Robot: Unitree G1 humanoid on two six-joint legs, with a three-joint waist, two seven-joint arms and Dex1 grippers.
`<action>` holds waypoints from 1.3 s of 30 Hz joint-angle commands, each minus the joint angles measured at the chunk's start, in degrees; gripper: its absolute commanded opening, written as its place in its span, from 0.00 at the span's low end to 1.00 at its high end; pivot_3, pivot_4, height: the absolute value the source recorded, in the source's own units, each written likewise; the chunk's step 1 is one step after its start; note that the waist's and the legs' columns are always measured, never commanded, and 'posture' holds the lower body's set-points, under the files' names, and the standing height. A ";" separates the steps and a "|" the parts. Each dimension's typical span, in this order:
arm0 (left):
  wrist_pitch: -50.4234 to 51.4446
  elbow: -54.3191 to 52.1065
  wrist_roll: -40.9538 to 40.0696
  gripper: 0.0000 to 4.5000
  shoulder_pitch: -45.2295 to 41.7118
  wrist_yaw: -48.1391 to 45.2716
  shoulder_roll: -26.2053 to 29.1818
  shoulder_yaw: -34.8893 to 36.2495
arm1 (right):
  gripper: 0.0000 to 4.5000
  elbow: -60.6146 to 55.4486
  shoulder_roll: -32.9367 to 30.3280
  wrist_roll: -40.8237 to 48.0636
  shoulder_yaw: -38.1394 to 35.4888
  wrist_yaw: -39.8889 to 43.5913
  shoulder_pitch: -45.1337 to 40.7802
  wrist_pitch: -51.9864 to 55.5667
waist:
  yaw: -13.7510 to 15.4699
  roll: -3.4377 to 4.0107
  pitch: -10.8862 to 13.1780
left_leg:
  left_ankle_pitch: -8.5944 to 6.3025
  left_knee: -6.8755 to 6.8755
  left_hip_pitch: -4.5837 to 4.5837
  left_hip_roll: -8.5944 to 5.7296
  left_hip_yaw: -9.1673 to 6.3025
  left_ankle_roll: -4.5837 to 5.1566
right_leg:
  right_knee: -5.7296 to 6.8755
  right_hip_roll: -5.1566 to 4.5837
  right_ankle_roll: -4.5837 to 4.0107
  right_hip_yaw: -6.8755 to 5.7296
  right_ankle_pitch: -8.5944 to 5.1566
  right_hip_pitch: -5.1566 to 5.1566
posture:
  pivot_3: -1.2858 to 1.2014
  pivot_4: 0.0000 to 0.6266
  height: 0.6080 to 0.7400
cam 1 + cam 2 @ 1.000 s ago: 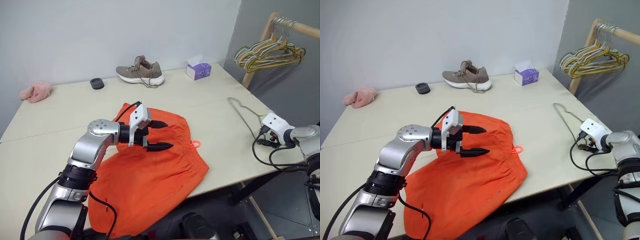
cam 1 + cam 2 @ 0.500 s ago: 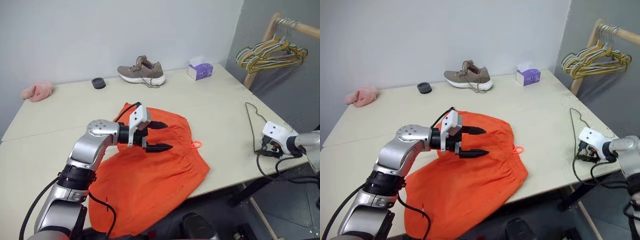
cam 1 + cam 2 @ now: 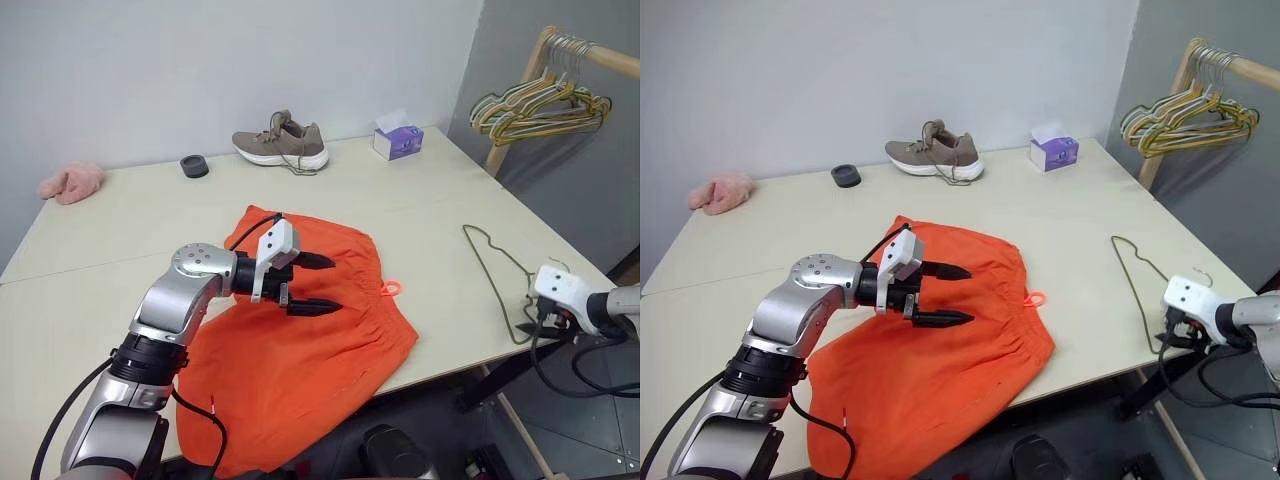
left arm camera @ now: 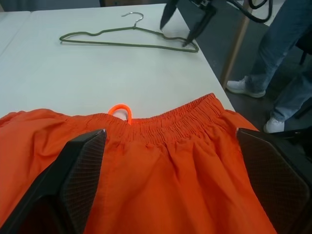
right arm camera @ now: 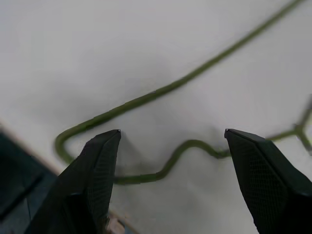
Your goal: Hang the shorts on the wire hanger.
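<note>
The orange shorts (image 3: pixel 300 350) lie spread on the table, waistband toward the right, with the small drawstring loop (image 4: pixel 119 110) on the bare top beside it. My left gripper (image 3: pixel 330 285) hovers well above the shorts near the waistband, open, holding nothing. The wire hanger (image 3: pixel 492 280) lies flat near the table's right front edge, hook pointing away. My right gripper (image 3: pixel 537 322) is at the hanger's near end, pointing down and open. The hanger's wire (image 5: pixel 161 90) runs on the table between and beyond the two fingers, ungripped. The left wrist view shows the hanger (image 4: pixel 126 45) and the right gripper (image 4: pixel 176 33).
A tan shoe (image 3: pixel 282 145), a purple tissue box (image 3: pixel 398 141), a black round item (image 3: pixel 194 166) and a pink cloth (image 3: pixel 70 183) sit along the table's (image 3: pixel 430 200) far side. A wooden rack with coloured hangers (image 3: pixel 540 105) stands at right. A person's legs (image 4: pixel 287 48) are beyond the table edge.
My right gripper has drawn back toward the table's near right edge, and the wire hanger now lies closer to that edge. The left gripper has stayed over the shorts.
</note>
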 commanded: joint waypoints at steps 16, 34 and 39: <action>-0.54 -1.51 -0.72 1.00 -0.84 -0.50 -0.64 -1.22 | 0.72 14.14 13.93 6.82 -8.84 -20.72 -11.69 31.23 | -0.31 -0.29 0.01 | -0.01 0.01 0.03 0.01 0.18 0.02 | -0.02 0.03 -0.01 0.09 0.01 -0.01 | 0.38 0.09 1.00; -1.15 1.35 0.46 1.00 -0.59 5.19 0.09 1.77 | 0.00 22.10 15.40 -2.27 2.30 -23.58 -18.60 11.49 | -0.31 -1.45 -0.68 | -0.05 -0.01 0.03 0.12 0.11 0.06 | -0.31 0.00 -0.05 0.09 0.06 0.09 | 0.39 0.09 1.00; -3.57 7.08 2.91 1.00 -2.73 10.47 -1.09 3.25 | 0.00 13.61 13.37 -3.07 0.76 -24.78 -18.10 4.80 | -0.14 -0.48 -0.03 | -0.04 -0.01 -0.08 0.03 0.16 0.06 | -0.25 0.00 -0.03 0.11 0.06 -0.04 | 0.39 0.09 1.00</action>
